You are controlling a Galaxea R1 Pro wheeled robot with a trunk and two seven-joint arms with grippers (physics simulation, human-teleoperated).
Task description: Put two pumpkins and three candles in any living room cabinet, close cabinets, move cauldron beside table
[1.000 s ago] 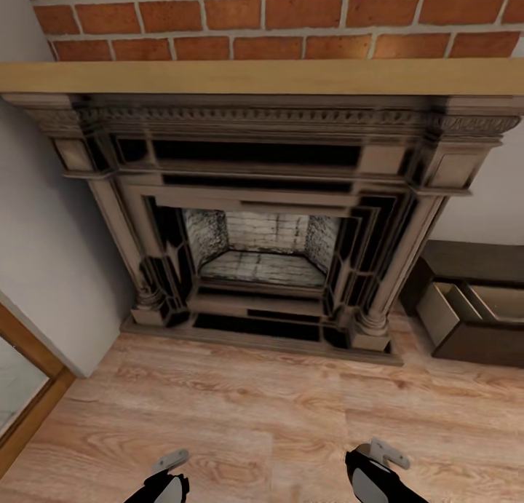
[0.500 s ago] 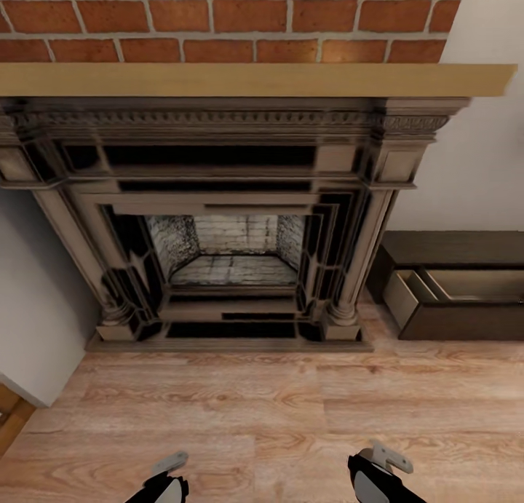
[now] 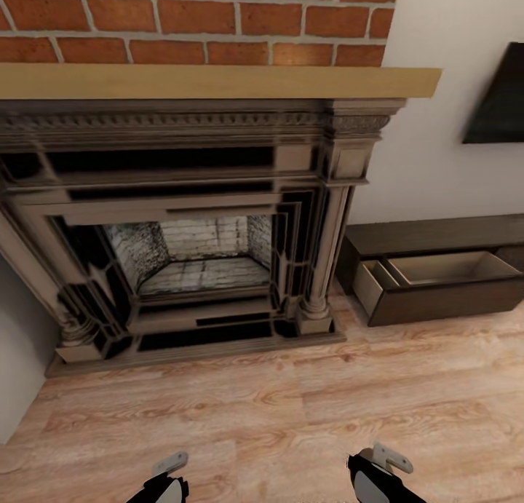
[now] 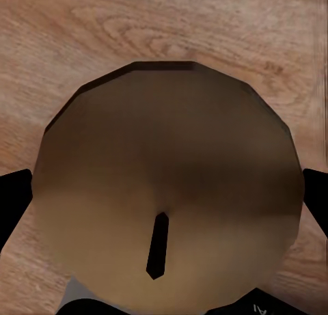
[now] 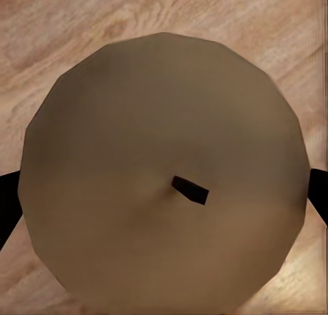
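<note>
My left gripper (image 4: 164, 206) is shut on a tan candle (image 4: 171, 144), seen from its flat top with a dark wick. My right gripper (image 5: 162, 195) is shut on a second tan candle (image 5: 157, 117) in the same way. In the head view both grippers, left (image 3: 166, 477) and right (image 3: 375, 474), hang low over the wooden floor. The dark-brown cabinet (image 3: 437, 235) stands against the wall right of the fireplace, ahead and to the right of my grippers, with a drawer (image 3: 444, 268) pulled open and nothing visible in it. The pumpkins, cauldron and table are out of view.
A large dark fireplace (image 3: 196, 226) with a light wooden mantel (image 3: 218, 81) and brick above stands straight ahead. A dark flat panel (image 3: 502, 106) hangs on the white wall above the cabinet. Wooden floor (image 3: 291, 408) stretches between me and both.
The camera has swung right: the fireplace has shifted left in the picture, and more of the cabinet and the wall panel have come into view. Both grippers hold as before.
</note>
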